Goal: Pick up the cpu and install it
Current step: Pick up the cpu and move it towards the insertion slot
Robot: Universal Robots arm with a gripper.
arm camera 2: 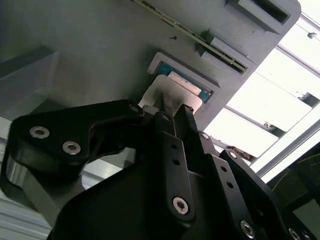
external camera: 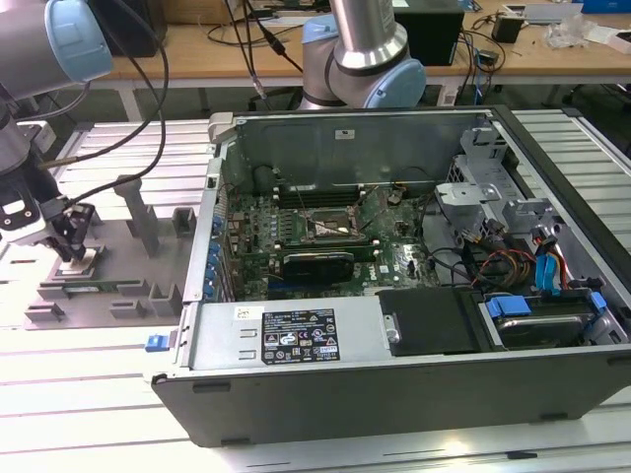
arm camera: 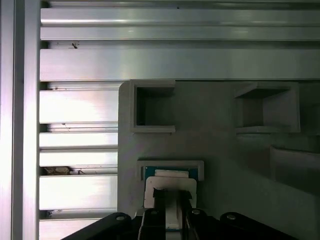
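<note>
The cpu (arm camera: 170,183) is a pale square chip lying at a shallow recess with a blue-green rim in the grey fixture plate (arm camera: 220,150). In the second wrist view the cpu (arm camera 2: 165,95) sits slightly off the recess's far edge. My gripper (arm camera: 172,202) is right on it, the two dark fingers (arm camera 2: 167,125) close together and letting go of a pale strip at the chip's middle. In the exterior view the gripper (external camera: 69,248) is low over the plate at the exterior view's left, well away from the motherboard socket (external camera: 330,229) in the open computer case (external camera: 394,335).
Upright grey posts (external camera: 138,212) and square pockets (arm camera: 152,107) rise from the fixture plate beside the gripper. A ribbed aluminium table (arm camera: 75,60) lies under everything. The case walls, drive cage (external camera: 473,197) and cables (external camera: 503,261) crowd the board.
</note>
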